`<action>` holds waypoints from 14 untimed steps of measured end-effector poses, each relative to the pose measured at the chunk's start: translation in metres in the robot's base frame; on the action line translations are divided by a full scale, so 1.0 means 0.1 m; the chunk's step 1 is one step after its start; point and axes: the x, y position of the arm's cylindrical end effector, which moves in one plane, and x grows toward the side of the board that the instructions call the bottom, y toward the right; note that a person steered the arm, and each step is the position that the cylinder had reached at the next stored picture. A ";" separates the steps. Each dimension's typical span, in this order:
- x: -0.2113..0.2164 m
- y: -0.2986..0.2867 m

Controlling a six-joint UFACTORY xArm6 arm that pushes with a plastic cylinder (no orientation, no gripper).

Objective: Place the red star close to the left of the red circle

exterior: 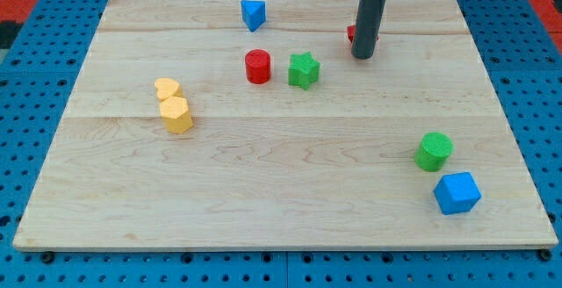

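One red block (350,33) peeks out behind my tip (363,56), well right of the red circle (257,66).

I see a pale wooden bench (281,200) resting on a blue pegboard (35,86), with red flooring (22,3) at the corners.

Red circle (257,66), green star (303,70), pale board (281,174)

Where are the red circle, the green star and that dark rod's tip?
red circle (257,66), camera view, its side face.
green star (303,69), camera view, its top face.
my tip (363,56), camera view, the rod's very end.
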 end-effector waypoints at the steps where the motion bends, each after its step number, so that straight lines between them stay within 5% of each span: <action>1: -0.22 0.02; 2: -0.34 0.05; 4: 0.23 0.12; 5: -0.01 -0.08; 7: -0.28 0.61; 8: -0.83 0.61; 9: -1.05 -0.04; 10: -1.06 -0.07; 12: 0.09 0.15; 14: 0.62 0.68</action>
